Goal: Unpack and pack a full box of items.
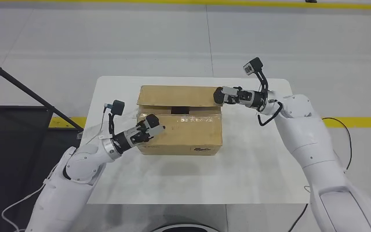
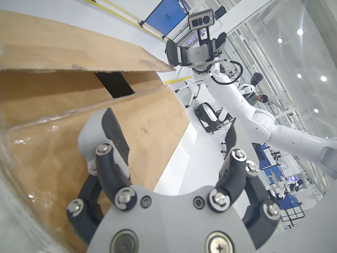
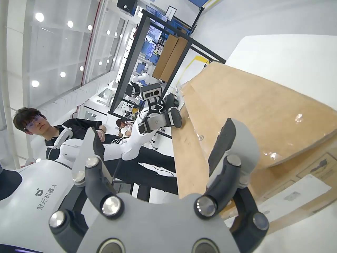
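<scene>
Box: brown cardboard box (image 1: 179,124) at the middle of the table. Its two long flaps are nearly shut, with a dark gap between them, and clear tape shines on the near flap.
Marks: pen scribble (image 2: 146,128) on the near flap; small print (image 1: 200,149) on the front wall, too small to read.
Left gripper (image 1: 155,124): fingers spread wide, empty, at the near flap's left end.
Right gripper (image 1: 219,94): fingers spread wide, empty, by the far flap's right corner.
Table (image 1: 261,174): white.
Floor: pale grey, with a yellow line (image 1: 348,122).
</scene>
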Action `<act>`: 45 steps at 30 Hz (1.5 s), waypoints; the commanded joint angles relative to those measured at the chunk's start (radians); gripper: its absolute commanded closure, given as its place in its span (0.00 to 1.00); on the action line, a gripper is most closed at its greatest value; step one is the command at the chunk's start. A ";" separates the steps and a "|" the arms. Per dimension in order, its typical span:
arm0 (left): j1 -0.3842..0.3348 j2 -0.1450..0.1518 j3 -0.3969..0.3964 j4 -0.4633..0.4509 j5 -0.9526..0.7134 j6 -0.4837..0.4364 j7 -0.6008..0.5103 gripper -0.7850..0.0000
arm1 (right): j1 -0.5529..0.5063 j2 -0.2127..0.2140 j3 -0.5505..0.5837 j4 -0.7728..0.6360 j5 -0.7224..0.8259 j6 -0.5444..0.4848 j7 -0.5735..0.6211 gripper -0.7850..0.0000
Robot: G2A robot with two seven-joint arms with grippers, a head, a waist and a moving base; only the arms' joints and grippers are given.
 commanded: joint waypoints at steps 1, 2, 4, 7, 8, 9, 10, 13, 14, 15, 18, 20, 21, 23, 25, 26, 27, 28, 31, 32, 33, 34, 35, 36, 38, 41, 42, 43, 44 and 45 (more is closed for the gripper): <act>-0.003 0.000 0.000 0.003 0.017 0.009 0.010 0.00 | -0.006 0.001 -0.002 0.003 0.010 0.014 0.014 0.00; -0.004 -0.001 0.000 0.004 0.032 0.019 0.022 0.00 | -0.008 0.001 -0.004 0.007 0.018 0.024 0.024 0.00; -0.005 -0.003 0.006 0.002 0.043 0.036 0.042 0.00 | -0.007 -0.002 -0.011 0.021 0.019 0.035 0.035 0.00; -0.010 -0.005 0.012 0.004 0.047 0.043 0.055 0.00 | -0.001 -0.008 -0.022 0.036 0.013 0.064 0.033 0.00; -0.011 -0.006 0.013 0.004 0.048 0.044 0.056 0.00 | 0.001 -0.010 -0.028 0.034 0.008 0.073 0.034 0.00; -0.011 -0.006 0.013 0.004 0.049 0.046 0.059 0.00 | 0.001 -0.012 -0.032 0.033 0.005 0.081 0.035 0.00; -0.012 -0.007 0.014 0.004 0.050 0.047 0.060 0.00 | 0.002 -0.013 -0.035 0.034 -0.001 0.091 0.032 0.00; -0.013 -0.008 0.015 0.004 0.051 0.047 0.065 0.00 | 0.001 -0.017 -0.040 0.031 -0.001 0.106 0.035 0.00; -0.013 -0.008 0.015 0.004 0.053 0.047 0.066 0.00 | 0.000 -0.018 -0.040 0.031 -0.001 0.110 0.036 0.00; -0.013 -0.008 0.014 0.003 0.054 0.045 0.068 0.00 | 0.000 -0.018 -0.040 0.030 0.001 0.112 0.040 0.00; -0.010 -0.009 0.008 -0.003 0.046 0.040 0.089 0.00 | -0.001 -0.019 -0.037 0.032 0.007 0.115 0.046 0.00; -0.005 -0.010 -0.002 -0.011 0.036 0.032 0.106 0.00 | -0.001 -0.019 -0.037 0.032 0.007 0.115 0.046 0.00; -0.002 -0.010 -0.010 -0.017 0.034 0.027 0.121 0.00 | -0.001 -0.019 -0.037 0.032 0.007 0.115 0.046 0.00; 0.006 -0.010 -0.025 -0.030 0.023 0.017 0.142 0.00 | -0.001 -0.019 -0.037 0.032 0.007 0.115 0.046 0.00; 0.014 -0.010 -0.046 -0.043 0.012 0.010 0.164 0.00 | -0.001 -0.019 -0.037 0.032 0.007 0.115 0.046 0.00; 0.018 -0.010 -0.058 -0.049 0.007 0.008 0.175 0.00 | -0.001 -0.019 -0.037 0.032 0.007 0.115 0.046 0.00; 0.023 -0.009 -0.071 -0.056 -0.001 0.006 0.187 0.00 | -0.001 -0.019 -0.037 0.032 0.007 0.115 0.046 0.00; 0.029 -0.009 -0.085 -0.063 -0.008 0.005 0.197 0.00 | -0.001 -0.019 -0.037 0.032 0.007 0.115 0.046 0.00; 0.047 -0.007 -0.129 -0.080 -0.024 0.001 0.221 0.00 | -0.020 -0.017 -0.036 0.001 -0.012 0.127 0.013 0.00; 0.054 -0.007 -0.144 -0.085 -0.030 0.000 0.228 0.00 | -0.028 -0.014 -0.033 -0.014 -0.021 0.132 0.008 0.00; 0.058 -0.006 -0.154 -0.088 -0.033 0.000 0.234 0.00 | -0.032 -0.013 -0.030 -0.022 -0.024 0.136 0.006 0.00; 0.068 -0.006 -0.172 -0.094 -0.040 -0.003 0.241 0.00 | -0.040 -0.010 -0.025 -0.037 -0.030 0.142 0.004 0.00; 0.075 -0.005 -0.186 -0.095 -0.043 -0.004 0.246 0.00 | -0.046 -0.008 -0.021 -0.048 -0.035 0.145 0.004 0.00; 0.081 -0.005 -0.199 -0.097 -0.046 -0.005 0.250 0.00 | -0.051 -0.006 -0.017 -0.056 -0.038 0.150 0.003 0.00; 0.093 -0.004 -0.223 -0.101 -0.051 -0.005 0.260 0.00 | -0.059 -0.003 -0.010 -0.072 -0.047 0.156 0.001 0.00; 0.111 -0.004 -0.259 -0.102 -0.048 -0.004 0.280 0.00 | -0.069 0.001 -0.003 -0.092 -0.058 0.170 0.001 0.00; 0.118 -0.004 -0.270 -0.103 -0.046 -0.002 0.290 0.00 | -0.072 0.002 -0.001 -0.098 -0.062 0.176 0.002 0.00; 0.124 -0.004 -0.281 -0.103 -0.043 0.000 0.300 0.00 | -0.075 0.003 0.001 -0.102 -0.065 0.181 0.001 0.00; 0.131 -0.004 -0.291 -0.103 -0.043 0.001 0.307 0.00 | -0.077 0.004 0.002 -0.106 -0.070 0.187 0.000 0.00; 0.138 -0.004 -0.300 -0.103 -0.042 0.001 0.313 0.00 | -0.080 0.005 0.003 -0.109 -0.073 0.191 -0.002 0.00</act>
